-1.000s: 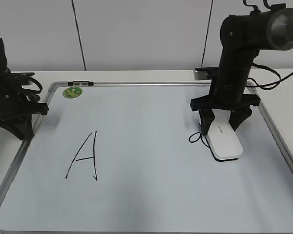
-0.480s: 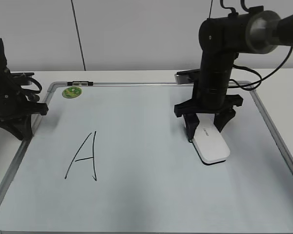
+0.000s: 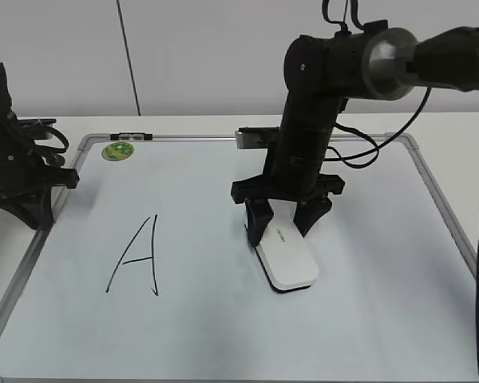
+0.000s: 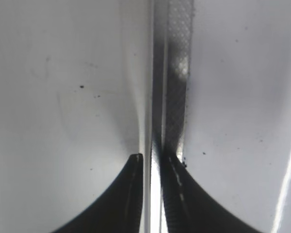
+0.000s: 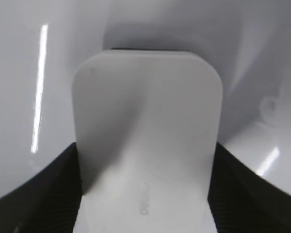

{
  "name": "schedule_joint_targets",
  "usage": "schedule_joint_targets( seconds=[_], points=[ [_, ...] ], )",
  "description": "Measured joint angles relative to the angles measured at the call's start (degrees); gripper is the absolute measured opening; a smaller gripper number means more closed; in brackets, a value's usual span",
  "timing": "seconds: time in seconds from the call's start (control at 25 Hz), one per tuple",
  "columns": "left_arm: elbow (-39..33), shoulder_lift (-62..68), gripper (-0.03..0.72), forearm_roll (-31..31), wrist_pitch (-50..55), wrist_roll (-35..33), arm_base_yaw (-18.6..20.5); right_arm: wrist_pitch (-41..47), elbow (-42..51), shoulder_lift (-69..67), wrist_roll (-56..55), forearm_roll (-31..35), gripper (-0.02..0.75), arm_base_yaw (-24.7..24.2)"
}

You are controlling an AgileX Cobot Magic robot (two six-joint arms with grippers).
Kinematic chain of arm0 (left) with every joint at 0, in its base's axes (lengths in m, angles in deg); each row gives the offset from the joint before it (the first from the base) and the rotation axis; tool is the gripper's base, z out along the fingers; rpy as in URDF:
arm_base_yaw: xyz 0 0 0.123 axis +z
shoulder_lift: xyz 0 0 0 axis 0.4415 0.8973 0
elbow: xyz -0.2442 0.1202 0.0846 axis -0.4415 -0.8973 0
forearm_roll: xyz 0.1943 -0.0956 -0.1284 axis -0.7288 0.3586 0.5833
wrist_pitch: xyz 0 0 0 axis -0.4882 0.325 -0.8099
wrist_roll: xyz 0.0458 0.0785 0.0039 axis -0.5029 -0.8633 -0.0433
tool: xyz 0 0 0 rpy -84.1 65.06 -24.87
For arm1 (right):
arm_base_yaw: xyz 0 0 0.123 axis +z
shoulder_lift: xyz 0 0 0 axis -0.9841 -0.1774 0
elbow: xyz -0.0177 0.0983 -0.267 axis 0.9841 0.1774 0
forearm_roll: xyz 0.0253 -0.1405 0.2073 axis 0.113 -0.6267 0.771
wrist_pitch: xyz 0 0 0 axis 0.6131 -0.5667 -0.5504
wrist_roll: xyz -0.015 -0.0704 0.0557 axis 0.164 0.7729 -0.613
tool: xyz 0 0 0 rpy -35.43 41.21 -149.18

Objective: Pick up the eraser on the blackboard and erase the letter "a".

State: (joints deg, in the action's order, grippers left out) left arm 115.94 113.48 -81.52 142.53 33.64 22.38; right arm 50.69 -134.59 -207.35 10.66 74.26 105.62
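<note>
The white eraser (image 3: 286,257) lies flat on the blackboard (image 3: 223,335) near its middle. My right gripper (image 3: 279,227) is shut on the eraser's far end. In the right wrist view the eraser (image 5: 145,126) fills the space between the two black fingers of the gripper (image 5: 145,153). No small letter "a" shows anywhere on the board. My left gripper (image 3: 32,211) hangs at the board's left edge. In the left wrist view its fingers (image 4: 153,158) are nearly together over the grey frame rail (image 4: 172,73) and hold it.
A tall slanted capital "A" (image 3: 136,255) is drawn on the board's left half. A round green magnet (image 3: 118,150) sits at the far left corner. The right arm's cable (image 3: 367,155) hangs over the board's far right.
My right gripper has slid the eraser leftward across the board, from the right side to the middle. The small "a" seen beside the eraser one second ago no longer shows. The left arm has not moved.
</note>
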Motion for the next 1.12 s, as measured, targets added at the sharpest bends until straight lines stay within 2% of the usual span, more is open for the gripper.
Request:
schedule_joint_targets(
  seconds=[0.16, 0.48, 0.8, 0.92, 1.12],
  points=[
    [0.0, 0.0, 0.106, 0.0, 0.0, 0.0, 0.0, -0.2, -2.3, 0.4, -0.9, -2.3, 0.523, 0.5],
    [0.1, 0.0, 0.109, 0.1, 0.0, 0.0, 0.0, -0.5, -4.1, 10.9, -6.8, -15.6, 0.523, -0.7],
    [0.1, 0.0, 0.113, 0.1, 0.0, 0.0, 0.0, -0.4, -2.0, 20.6, -7.4, -16.3, 0.523, -10.3],
    [0.1, 0.0, 0.113, 0.1, 0.0, 0.0, 0.0, -0.2, 2.5, 24.5, -7.6, -16.8, 0.523, -15.7],
    [0.1, 0.0, 0.113, 0.1, 0.0, 0.0, 0.0, -0.1, 10.4, 26.9, -7.2, -16.9, 0.523, -20.8]
  ],
)
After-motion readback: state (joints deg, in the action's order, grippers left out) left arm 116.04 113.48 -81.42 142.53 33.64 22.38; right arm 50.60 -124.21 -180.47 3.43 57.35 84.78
